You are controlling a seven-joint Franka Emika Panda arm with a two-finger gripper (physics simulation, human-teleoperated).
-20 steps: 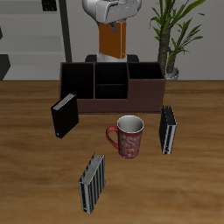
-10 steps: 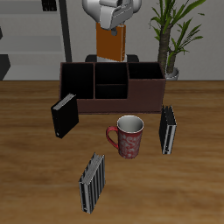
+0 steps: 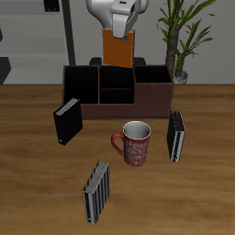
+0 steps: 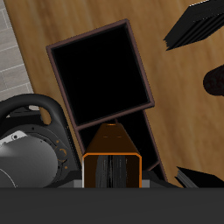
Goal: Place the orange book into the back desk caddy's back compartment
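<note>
The orange book (image 3: 120,48) hangs upright, a little tilted, in my gripper (image 3: 119,30), which is shut on its upper end. It hovers above the rear edge of the back desk caddy (image 3: 117,95), a wide dark brown box with several cells. In the wrist view the orange book (image 4: 112,158) shows edge-on below the gripper (image 4: 112,179), with a dark open cell of the caddy (image 4: 98,73) just beyond it. From these views I cannot tell which cell lies directly under the book.
A black book (image 3: 66,123) leans at the caddy's front corner. A red patterned mug (image 3: 134,143) stands in front of the caddy. One striped book (image 3: 175,136) stands beside the mug, another (image 3: 96,191) near the table's front edge. A potted plant (image 3: 181,37) stands behind the caddy.
The gripper has turned a little and the orange book now hangs with its broad face more toward the exterior camera, its lower end slightly lower toward the caddy. Nothing on the table has moved.
</note>
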